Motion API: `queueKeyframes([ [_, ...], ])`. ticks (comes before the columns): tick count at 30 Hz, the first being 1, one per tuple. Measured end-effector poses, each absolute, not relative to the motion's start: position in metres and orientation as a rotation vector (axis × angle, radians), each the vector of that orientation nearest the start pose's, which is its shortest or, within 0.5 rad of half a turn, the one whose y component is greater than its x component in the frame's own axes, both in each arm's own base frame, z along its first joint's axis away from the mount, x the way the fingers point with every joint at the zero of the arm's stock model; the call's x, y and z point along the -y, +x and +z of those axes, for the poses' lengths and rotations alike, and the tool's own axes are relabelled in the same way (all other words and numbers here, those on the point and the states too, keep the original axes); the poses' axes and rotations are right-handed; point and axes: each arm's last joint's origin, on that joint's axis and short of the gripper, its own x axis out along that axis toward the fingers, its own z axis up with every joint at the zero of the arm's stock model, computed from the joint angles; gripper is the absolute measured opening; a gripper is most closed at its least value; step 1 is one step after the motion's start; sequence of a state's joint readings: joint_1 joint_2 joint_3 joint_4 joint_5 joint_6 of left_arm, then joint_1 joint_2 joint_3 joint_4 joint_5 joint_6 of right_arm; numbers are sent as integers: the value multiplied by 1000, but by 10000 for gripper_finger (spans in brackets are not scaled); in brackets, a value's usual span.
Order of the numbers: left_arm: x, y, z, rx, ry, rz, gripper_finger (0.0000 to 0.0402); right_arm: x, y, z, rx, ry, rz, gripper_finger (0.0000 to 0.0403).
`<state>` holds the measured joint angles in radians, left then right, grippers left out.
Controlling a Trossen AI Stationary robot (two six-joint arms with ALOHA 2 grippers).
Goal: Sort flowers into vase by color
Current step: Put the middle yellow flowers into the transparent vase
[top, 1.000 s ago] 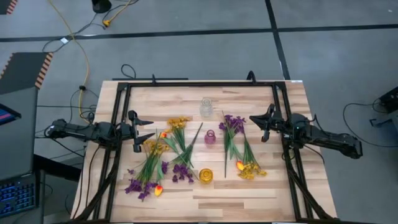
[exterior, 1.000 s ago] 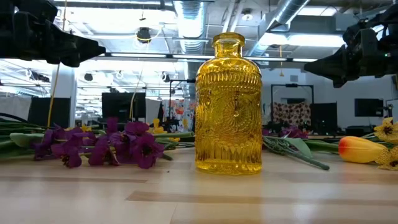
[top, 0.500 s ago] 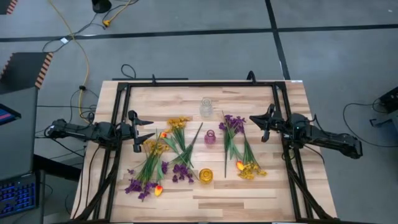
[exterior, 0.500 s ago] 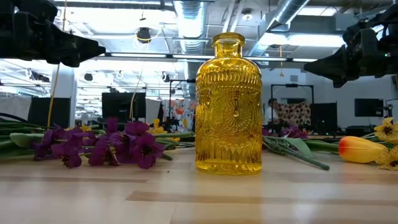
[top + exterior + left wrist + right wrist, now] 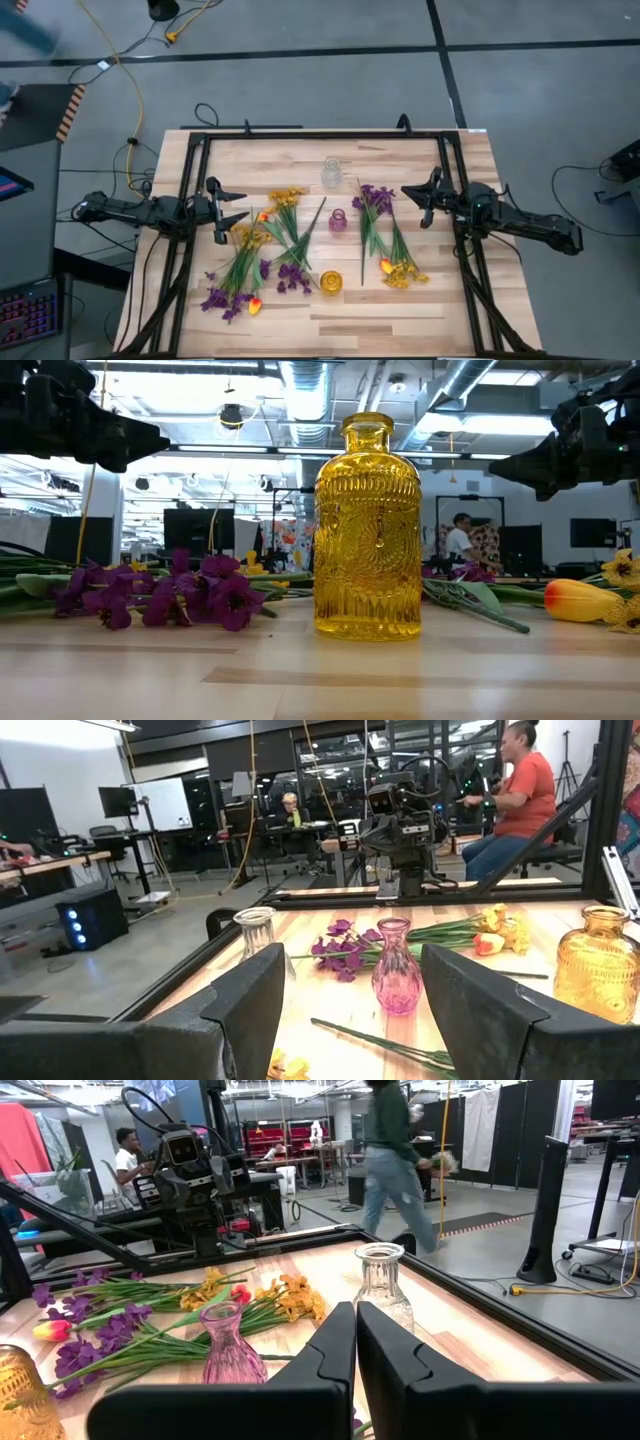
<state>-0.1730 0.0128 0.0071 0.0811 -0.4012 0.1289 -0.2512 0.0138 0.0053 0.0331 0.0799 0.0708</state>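
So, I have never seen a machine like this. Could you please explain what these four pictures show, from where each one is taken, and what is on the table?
It is a robot with two dark arms at a wooden table. One picture looks straight down from above, one looks level across the tabletop, and two come from cameras on the arms' wrists.

From above, the left gripper hangs over the table's left side with its fingers open. The right gripper hangs over the right side with its fingers shut. Neither holds anything.

Three small vases stand in the middle: a clear vase, a pink vase and a yellow vase, which fills the low view. Artificial flowers lie flat in two heaps: the left heap and the right heap, both mixing purple and yellow blooms with orange tulips. No flower is in a vase yet. People show in the room behind.
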Motion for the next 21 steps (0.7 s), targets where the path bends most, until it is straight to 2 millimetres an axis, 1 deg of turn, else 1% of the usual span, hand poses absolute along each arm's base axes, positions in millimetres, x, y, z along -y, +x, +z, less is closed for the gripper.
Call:
queueKeyframes([
  [6,5,96,173,60,89,233,224,27,94,168,37,68,-330,43],
  [9,5,96,173,66,32,233,224,27,94,167,36,68,-330,43],
  [13,5,96,174,89,-91,249,224,27,94,167,36,68,-330,43],
  [15,5,96,174,79,-120,250,224,27,94,167,36,68,-330,43],
  [21,4,98,186,79,-210,296,224,27,94,167,36,68,-330,43],
])
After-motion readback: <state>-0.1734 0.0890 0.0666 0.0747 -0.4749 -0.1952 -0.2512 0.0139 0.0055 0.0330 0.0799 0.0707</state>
